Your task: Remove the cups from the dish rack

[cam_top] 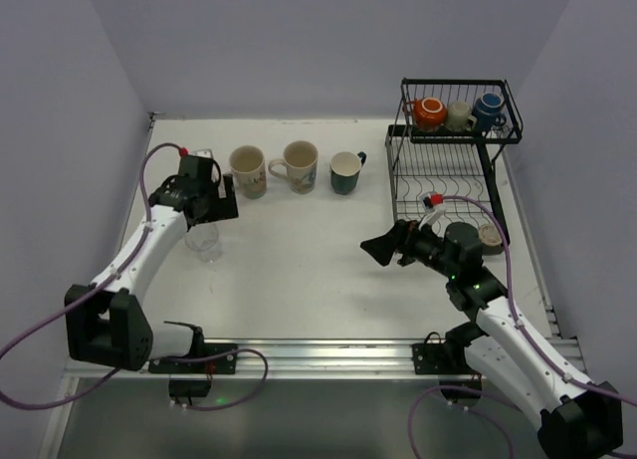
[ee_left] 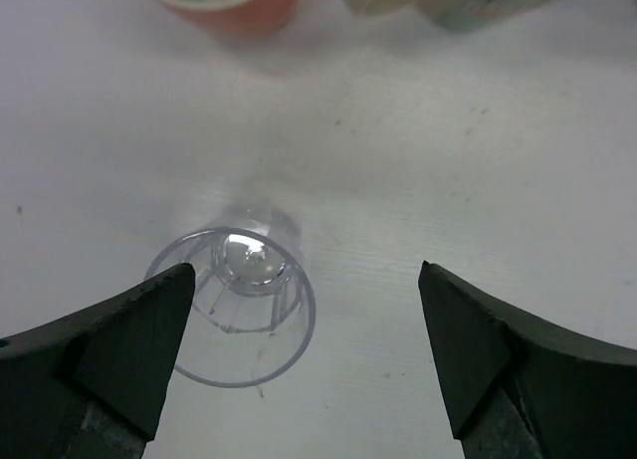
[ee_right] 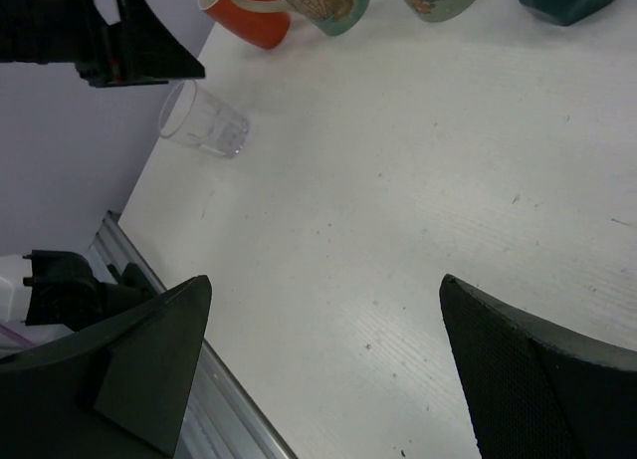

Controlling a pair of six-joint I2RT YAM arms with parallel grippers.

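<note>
The black wire dish rack (cam_top: 438, 165) stands at the back right. Its upper basket holds an orange-red mug (cam_top: 429, 112), a cream mug (cam_top: 459, 115) and a blue mug (cam_top: 487, 108). A small beige cup (cam_top: 489, 238) sits low in the rack behind my right arm. Two cream patterned mugs (cam_top: 247, 170) (cam_top: 299, 165) and a dark teal mug (cam_top: 345, 171) stand on the table. Another orange mug (ee_right: 249, 11) stands by my left arm. My left gripper (cam_top: 217, 208) (ee_left: 307, 320) is open and empty above the table. My right gripper (cam_top: 383, 248) (ee_right: 323, 320) is open and empty over the middle of the table.
A clear glass (cam_top: 204, 242) stands upright on the table just below my left gripper; in the left wrist view the glass (ee_left: 239, 305) is beside the left finger. A metal rail (cam_top: 318, 354) runs along the near table edge. Walls close in on both sides.
</note>
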